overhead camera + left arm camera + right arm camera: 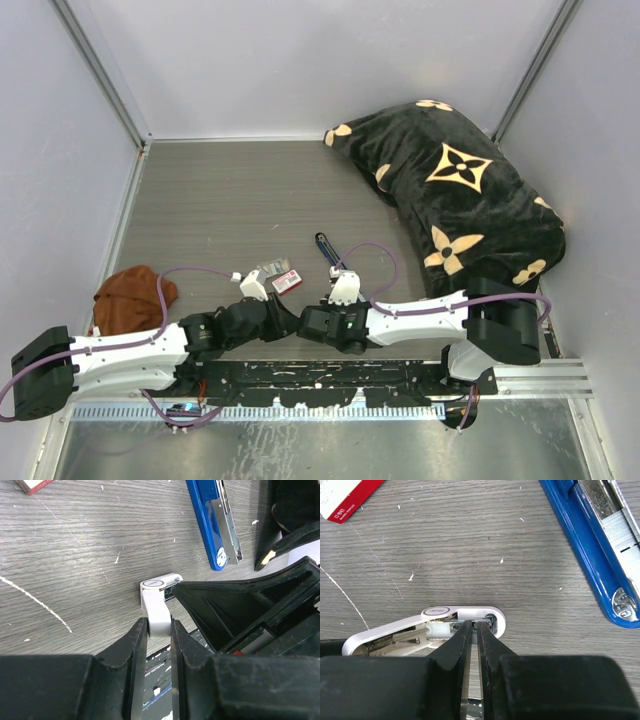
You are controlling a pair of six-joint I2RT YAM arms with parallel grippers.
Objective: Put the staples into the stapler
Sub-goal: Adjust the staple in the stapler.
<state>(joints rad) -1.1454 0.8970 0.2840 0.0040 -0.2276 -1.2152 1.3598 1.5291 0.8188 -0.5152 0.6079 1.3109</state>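
Down at the near edge, the two arms meet nose to nose over the grey wood-grain table [230,190]. The left gripper [159,622] is opening around the white piece [158,611], one finger on each side and the piece upright between them. In the right wrist view that same white piece lies hinged open, with a spring and a metal channel on show inside.

The right gripper [475,626] has its jaws drawn in to a narrow slit, tips right at the open end of that channel. A thin silvery sliver [476,630] shows between the tips. It is too small to tell whether it is gripped, or whether it is the staples.

The stapler [327,251], blue with a silver inner channel, lies flat on the table at 12 o'clock from the right gripper, close by and untouched. A finely ribbed silver strip [621,530] sits in that channel.

The red-and-white box [284,279] rests at 1 o'clock from the left gripper. A brown cloth [132,296] sits at 9 o'clock by the left wall, and a black patterned pillow [455,195] fills the 2 o'clock corner.
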